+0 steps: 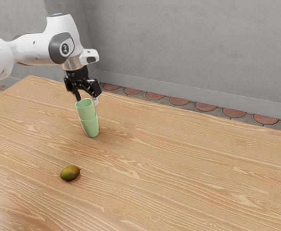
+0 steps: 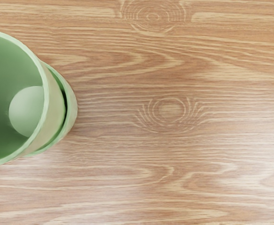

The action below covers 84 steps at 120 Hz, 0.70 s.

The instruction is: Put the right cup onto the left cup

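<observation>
One upper cup [image 1: 86, 110], light green, sits with its lower part inside the lower cup [image 1: 91, 128], which is of the same colour and stands on the wooden table [image 1: 188, 163]. Finding on seating: the upper cup's walls rise well clear of the lower cup's rim. In the wrist view I look down into the upper cup, where a pale round base is visible, and a dark gap runs between its outer wall and the lower cup's rim.

Finding on the gripper [image 1: 87, 100]: I have it directly over the stack, pointing downward. Its fingers [image 1: 96, 101] stand wide apart and are not closed on either cup. The upper cup lies just beneath the hand, its open mouth close to the level of the fingertips, with one finger toward each side of the rim. Whether either fingertip touches that rim, I cannot tell.

Other items on record: a fruit [image 1: 70, 173], green turning to reddish brown, lies on the table well apart from the stack, nearer the exterior camera. A plain grey wall [image 1: 188, 43] stands behind the table, with reddish rounded tiles [image 1: 202, 106] along the floor.
</observation>
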Each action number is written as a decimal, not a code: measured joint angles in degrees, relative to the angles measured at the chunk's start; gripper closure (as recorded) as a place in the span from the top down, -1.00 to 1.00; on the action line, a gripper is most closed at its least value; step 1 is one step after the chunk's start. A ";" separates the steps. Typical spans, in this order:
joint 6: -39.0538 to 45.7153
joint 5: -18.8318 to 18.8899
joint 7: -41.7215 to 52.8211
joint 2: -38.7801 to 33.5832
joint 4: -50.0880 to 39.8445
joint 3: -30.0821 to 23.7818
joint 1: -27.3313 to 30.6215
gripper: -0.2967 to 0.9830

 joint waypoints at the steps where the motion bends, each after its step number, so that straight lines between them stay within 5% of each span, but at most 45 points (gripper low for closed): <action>1: -0.01 0.00 0.00 -0.52 -0.55 -0.09 -0.01 0.49; 37: -4.11 1.35 0.04 -12.82 -6.64 -2.61 -0.67 0.52; 84: -7.96 1.67 0.13 -15.22 -4.87 -3.44 -0.73 0.53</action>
